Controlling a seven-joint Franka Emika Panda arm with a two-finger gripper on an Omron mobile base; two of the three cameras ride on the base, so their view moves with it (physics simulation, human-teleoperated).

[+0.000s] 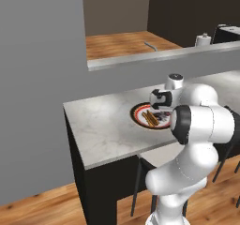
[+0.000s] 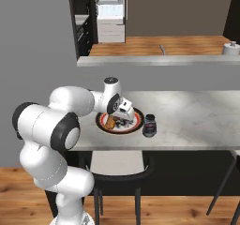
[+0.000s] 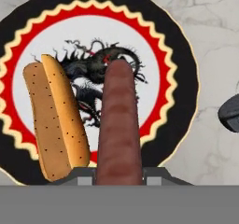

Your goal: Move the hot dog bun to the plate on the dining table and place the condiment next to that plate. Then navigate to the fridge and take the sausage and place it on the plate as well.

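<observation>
The gripper (image 2: 123, 117) is shut tight on the sausage (image 3: 119, 125), which sticks out long and dark red from between the tips. It is held low over the plate (image 3: 179, 45), above the pale middle with the dark drawing.

The hot dog bun (image 3: 56, 125) is already lying on the plate, just to the left of the sausage in the hand view. The two do not seem to be touching. The condiment (image 2: 149, 125) is standing on the dining table (image 1: 103, 125), just to the right of the plate in the right base view.

The step in hand looks like the last one: the sausage is to be set down on the plate. It should be lowered a little more until it rests on the plate, beside the bun and not on top of it. Only then should the jaws be opened, slowly, so the sausage is not rolled off the rim. The hand should be lifted straight up after that, so nothing is bumped.
</observation>
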